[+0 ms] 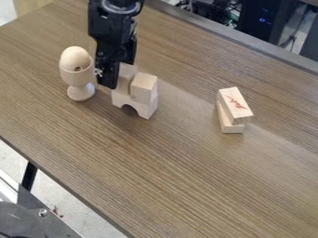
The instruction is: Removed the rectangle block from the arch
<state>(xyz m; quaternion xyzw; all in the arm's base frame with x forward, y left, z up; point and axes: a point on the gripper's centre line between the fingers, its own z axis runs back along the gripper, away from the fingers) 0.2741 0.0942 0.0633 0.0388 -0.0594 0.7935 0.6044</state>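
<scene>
The black gripper (113, 74) hangs down from the top edge, at the left side of the stacked blocks. Beside it, a pale upright rectangle block (125, 78) stands on the left part of the wooden arch (146, 109), partly hidden by the gripper. A cube-like block (144, 87) sits on the arch's right part, close to the rectangle block. Whether the gripper holds the rectangle block cannot be told, as its lower part covers the block's left side.
Just left of the gripper stands a wooden cup (78, 77) with an egg-shaped piece (75, 59) in it. Further right, a block with a red mark (235, 104) lies on another block (231, 128). The brown table (162, 176) has its near edge at lower left.
</scene>
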